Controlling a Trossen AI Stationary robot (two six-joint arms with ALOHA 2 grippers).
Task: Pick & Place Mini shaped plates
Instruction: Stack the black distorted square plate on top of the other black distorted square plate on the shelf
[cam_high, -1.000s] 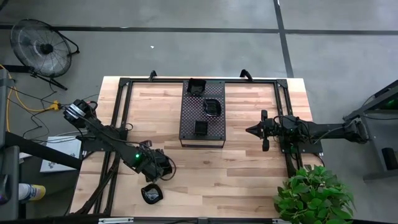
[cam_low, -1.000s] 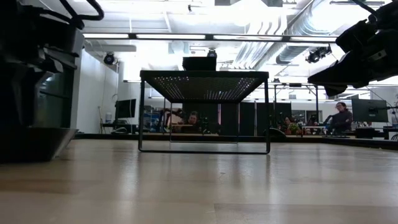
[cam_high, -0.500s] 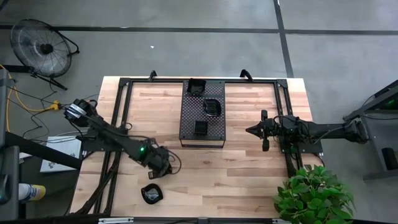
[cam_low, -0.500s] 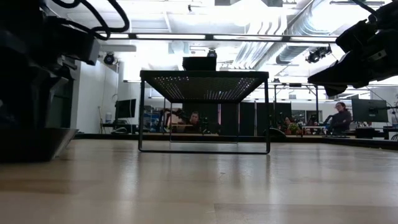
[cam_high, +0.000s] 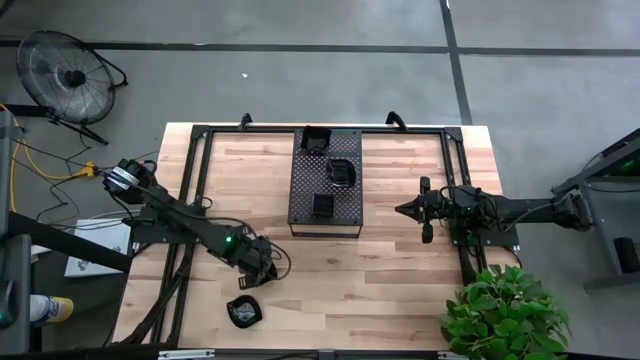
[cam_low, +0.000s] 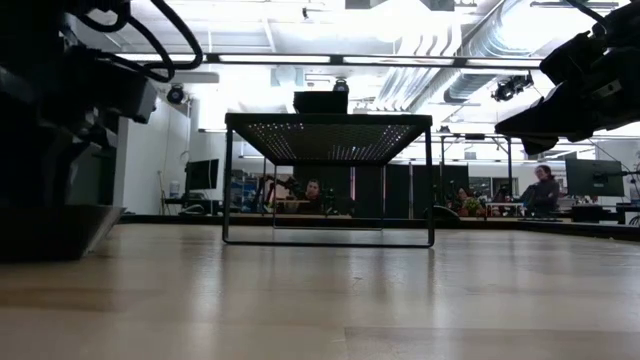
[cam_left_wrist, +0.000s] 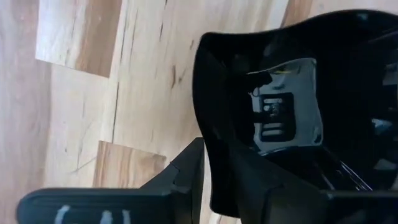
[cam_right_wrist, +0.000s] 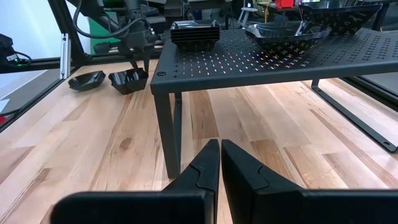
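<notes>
The left gripper (cam_high: 262, 268), closing on a small dish (cam_left_wrist: 280, 106), has barely shifted; the right gripper (cam_right_wrist: 219, 163) stays pressed together.

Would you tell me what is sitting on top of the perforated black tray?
Three stacks of mini plates sit on the tray. How many each stack holds cannot be seen.

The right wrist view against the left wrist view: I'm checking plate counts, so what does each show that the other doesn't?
Only the right wrist view shows the black tray on legs, carrying a stack of square plates and wider dishes, plus a loose plate on the table, and the shut right gripper. Only the left wrist view shows a glossy plate's inside close up, with the left gripper closing on its rim. Both share that plate, small in the right wrist view, and the wooden table.
</notes>
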